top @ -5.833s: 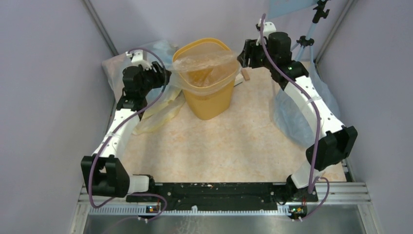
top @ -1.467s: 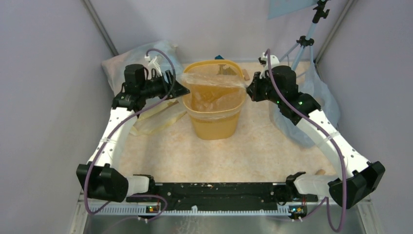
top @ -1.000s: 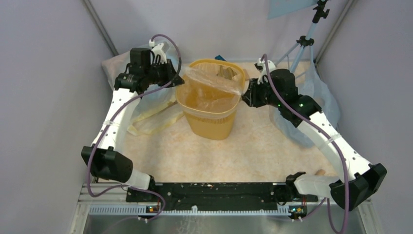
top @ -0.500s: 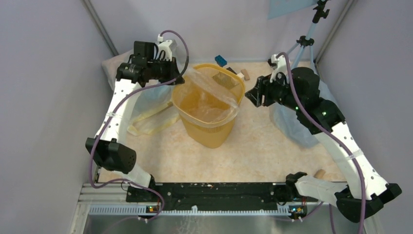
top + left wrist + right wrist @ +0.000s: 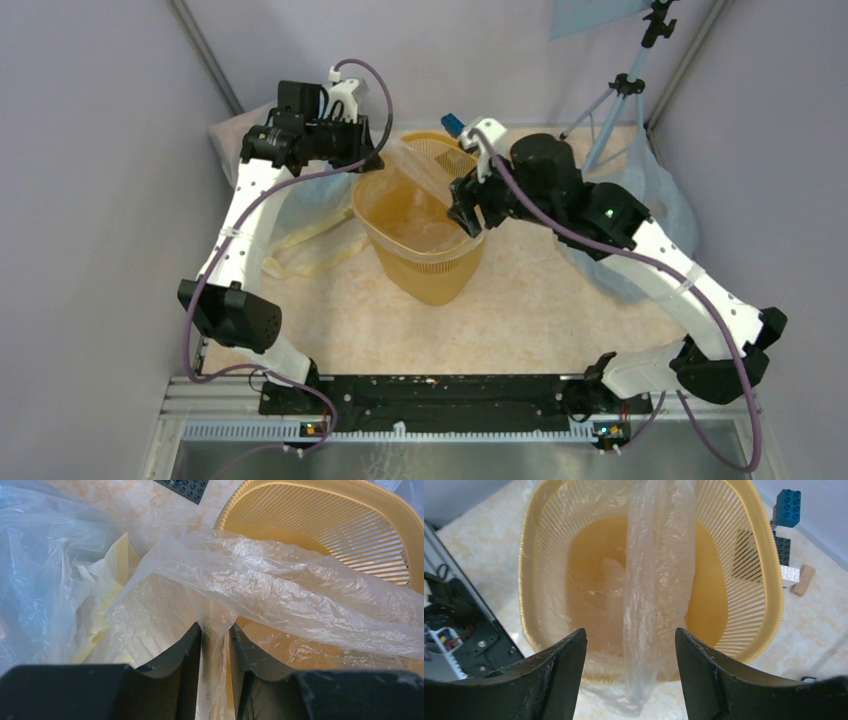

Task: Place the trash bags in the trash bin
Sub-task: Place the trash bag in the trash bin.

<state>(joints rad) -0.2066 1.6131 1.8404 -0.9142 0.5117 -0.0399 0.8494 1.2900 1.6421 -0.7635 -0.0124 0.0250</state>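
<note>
left tool (image 5: 216, 630) is nearly closed, pinching the trash bag (image 5: 280, 587) film, which stretches across and down into the yellow trash bin (image 5: 428, 272); right tool (image 5: 630, 636) hangs part open over the bin rim, the film between its fingers

A blue block (image 5: 787, 507), a white block (image 5: 789, 573) and a wooden piece (image 5: 804, 579) sit close together on the beige table (image 5: 500, 320); a bluish sack (image 5: 662, 185) lies beside a tripod (image 5: 618, 88).

No legible text, label, brand, number or sign on anything in the three views.
</note>
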